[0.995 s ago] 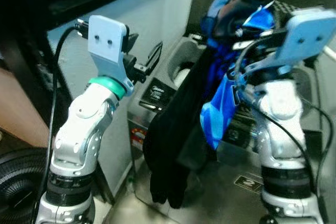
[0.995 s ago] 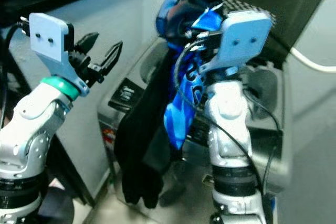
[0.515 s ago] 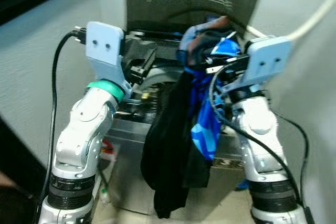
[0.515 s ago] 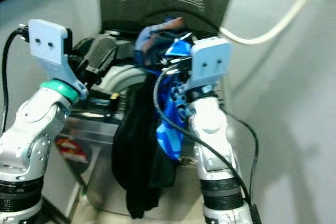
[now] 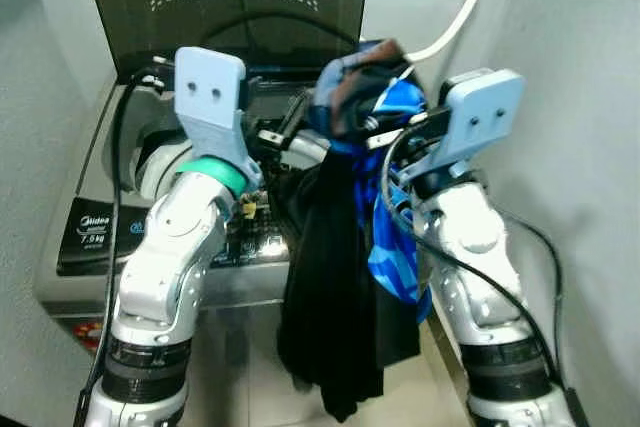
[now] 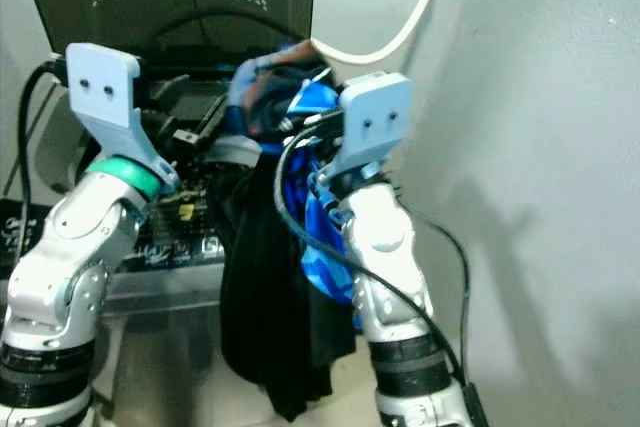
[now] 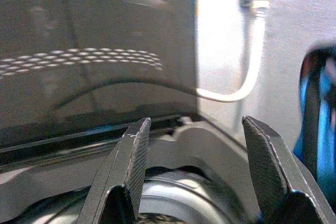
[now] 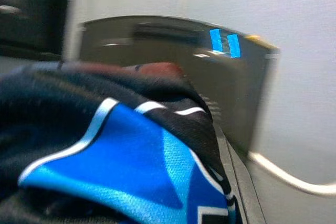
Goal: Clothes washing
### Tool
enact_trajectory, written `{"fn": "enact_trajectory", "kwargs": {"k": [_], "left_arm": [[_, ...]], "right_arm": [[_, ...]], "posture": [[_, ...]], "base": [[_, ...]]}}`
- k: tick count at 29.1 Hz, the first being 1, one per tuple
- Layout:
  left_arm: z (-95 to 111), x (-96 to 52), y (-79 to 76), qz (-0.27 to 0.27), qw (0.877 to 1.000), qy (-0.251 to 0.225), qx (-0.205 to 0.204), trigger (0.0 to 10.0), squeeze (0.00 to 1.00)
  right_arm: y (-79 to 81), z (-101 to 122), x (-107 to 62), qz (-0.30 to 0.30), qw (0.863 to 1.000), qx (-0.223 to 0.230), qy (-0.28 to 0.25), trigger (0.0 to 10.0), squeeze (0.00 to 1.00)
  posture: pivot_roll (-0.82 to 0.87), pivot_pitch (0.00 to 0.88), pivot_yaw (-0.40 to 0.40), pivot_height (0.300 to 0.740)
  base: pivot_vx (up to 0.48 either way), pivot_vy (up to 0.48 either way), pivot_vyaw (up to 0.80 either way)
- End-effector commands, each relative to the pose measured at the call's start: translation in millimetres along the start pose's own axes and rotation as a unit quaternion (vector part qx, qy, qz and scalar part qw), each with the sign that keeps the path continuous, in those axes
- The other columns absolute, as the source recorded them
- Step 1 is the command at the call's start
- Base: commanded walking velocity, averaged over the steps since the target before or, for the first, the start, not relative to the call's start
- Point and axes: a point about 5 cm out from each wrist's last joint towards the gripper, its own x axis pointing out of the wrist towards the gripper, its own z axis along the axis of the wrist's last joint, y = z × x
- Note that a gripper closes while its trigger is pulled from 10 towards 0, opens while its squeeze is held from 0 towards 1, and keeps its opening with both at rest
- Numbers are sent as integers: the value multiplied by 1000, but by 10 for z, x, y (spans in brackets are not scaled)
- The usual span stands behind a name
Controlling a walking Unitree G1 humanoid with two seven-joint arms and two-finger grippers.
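A bundle of clothes (image 5: 345,277), black cloth with a blue patterned garment (image 5: 395,242), hangs from my right gripper (image 5: 372,125), which is shut on its top; the cloth hides the fingers. The bundle dangles in front of a grey top-loading washing machine (image 5: 85,252) whose dark lid (image 5: 230,7) stands raised. In the right wrist view the blue and black cloth (image 8: 131,177) lies right before the camera. My left gripper (image 7: 195,125) is open with nothing between its fingers, held above the machine's round drum opening (image 7: 173,203), just left of the bundle.
A white hose (image 5: 465,7) runs down the wall behind the machine. A pale wall (image 5: 580,97) stands close on the right. The machine's control panel (image 5: 85,222) with a label is at front left. Floor (image 5: 240,367) shows below the hanging cloth.
The whole view has swung round, so the machine with its raised lid now sits straight ahead. The right gripper still holds the bundle and the left one stays open.
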Motion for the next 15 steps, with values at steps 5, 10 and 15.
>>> {"fn": "enact_trajectory", "kwargs": {"k": [5,10,15], "left_arm": [[-8,-1,14,6,1000,2,-3,10000,0],[-11,-3,-27,-6,1000,2,-7,10000,0],[-14,-1,-44,-10,1000,2,-8,10000,0]], "right_arm": [[-25,38,-8,-5,1000,7,-8,10000,0],[-77,31,-15,-15,1000,1,-6,10000,0],[-91,28,-20,-17,1000,0,-6,10000,0]], "posture": [[150,0,29,740],[144,0,33,740],[143,0,35,740]], "base": [[402,0,0],[0,0,0],[0,0,0]]}}
